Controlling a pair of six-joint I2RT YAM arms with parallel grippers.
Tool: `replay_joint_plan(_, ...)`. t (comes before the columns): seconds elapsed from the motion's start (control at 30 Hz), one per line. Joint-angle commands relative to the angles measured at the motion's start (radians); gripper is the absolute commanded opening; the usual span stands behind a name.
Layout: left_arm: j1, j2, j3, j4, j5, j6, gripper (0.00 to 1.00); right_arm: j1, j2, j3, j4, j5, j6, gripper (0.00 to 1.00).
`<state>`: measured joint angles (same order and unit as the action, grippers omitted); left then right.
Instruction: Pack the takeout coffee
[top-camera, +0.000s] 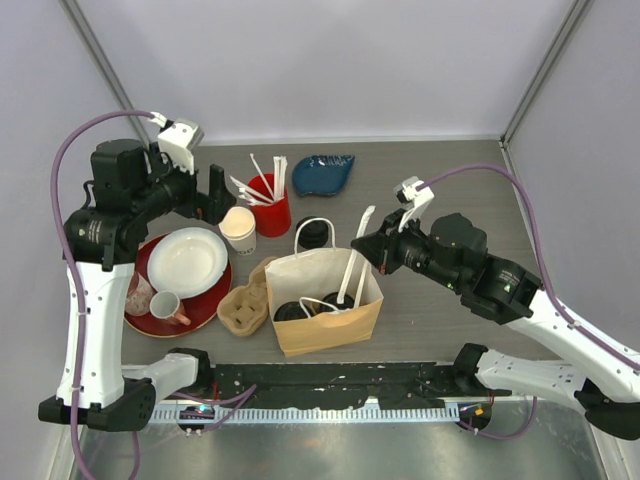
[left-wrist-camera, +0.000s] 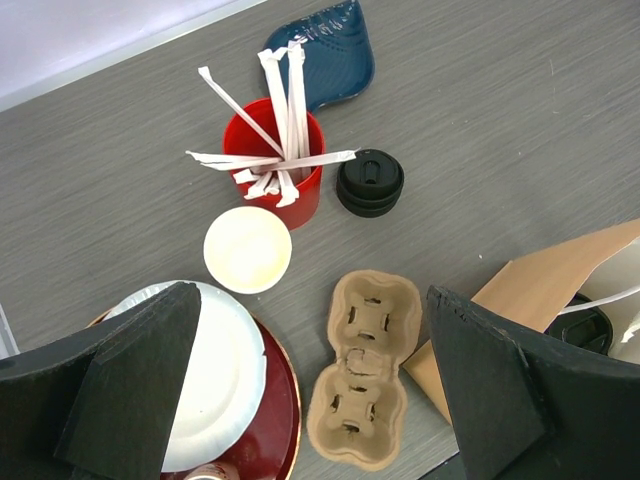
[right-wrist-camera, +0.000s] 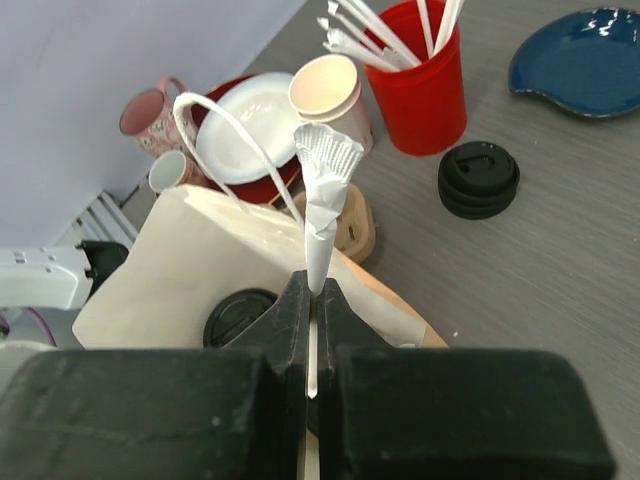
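Black-lidded takeout coffee cups (top-camera: 293, 311) stand inside the open brown paper bag (top-camera: 330, 330); one lid (right-wrist-camera: 238, 315) shows below my right gripper. A lidless cream paper cup (top-camera: 238, 227) stands by the red cup, also in the left wrist view (left-wrist-camera: 247, 249). A stack of loose black lids (top-camera: 315, 234) lies behind the bag. My right gripper (top-camera: 360, 246) hovers over the bag's right side, shut on a white paper-wrapped stick (right-wrist-camera: 325, 190). My left gripper (top-camera: 216, 194) hangs open and empty high at the back left.
A red cup of white sticks (top-camera: 270, 208) and a blue dish (top-camera: 322, 172) sit at the back. A red plate (top-camera: 205, 305) on the left carries a white bowl (top-camera: 187, 260) and a white mug (top-camera: 165, 306). One of the bag's white handles (right-wrist-camera: 225, 120) stands up.
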<state>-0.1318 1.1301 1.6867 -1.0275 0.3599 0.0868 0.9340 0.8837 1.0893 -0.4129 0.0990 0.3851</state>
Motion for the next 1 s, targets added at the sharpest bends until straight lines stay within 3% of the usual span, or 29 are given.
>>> replay_joint_plan(0.0,-0.005,-0.006,-0.005,0.047,0.016,0.001,1.00,0.005,0.009,0.090,-0.108,-0.064,-0.072,0.01)
replay_joint_plan(0.17,-0.005,-0.006,-0.015,0.053,0.019,0.002,1.00,0.005,0.034,0.095,-0.182,-0.050,-0.106,0.01)
replay_joint_plan(0.23,-0.005,-0.006,-0.015,0.052,0.019,0.004,1.00,0.005,0.028,0.081,-0.175,-0.053,-0.109,0.09)
replay_joint_plan(0.27,-0.005,-0.004,-0.013,0.053,0.019,0.004,1.00,0.005,0.020,0.077,-0.167,-0.061,-0.109,0.17)
replay_joint_plan(0.3,-0.005,-0.004,-0.013,0.052,0.017,0.004,1.00,0.005,0.015,0.075,-0.152,-0.076,-0.109,0.40)
replay_joint_plan(0.33,-0.005,-0.004,-0.013,0.052,0.019,0.004,1.00,0.005,0.011,0.078,-0.150,-0.082,-0.109,0.49)
replay_joint_plan(0.4,-0.005,-0.004,-0.012,0.052,0.022,0.004,1.00,0.006,-0.008,0.098,-0.144,-0.078,-0.111,0.79)
replay_joint_plan(0.63,-0.005,-0.004,-0.041,0.066,0.033,-0.007,1.00,0.005,-0.026,0.225,-0.191,0.112,-0.144,0.89)
replay_joint_plan(0.83,-0.003,-0.016,-0.140,0.116,-0.013,-0.013,1.00,-0.003,0.102,0.351,-0.297,0.428,-0.193,0.98)
replay_joint_plan(0.9,-0.005,-0.030,-0.182,0.142,-0.027,-0.015,1.00,-0.076,0.148,0.366,-0.316,0.519,-0.231,1.00)
replay_joint_plan(0.97,-0.005,-0.044,-0.263,0.202,-0.048,-0.013,1.00,-0.209,0.188,0.359,-0.307,0.431,-0.239,1.00)
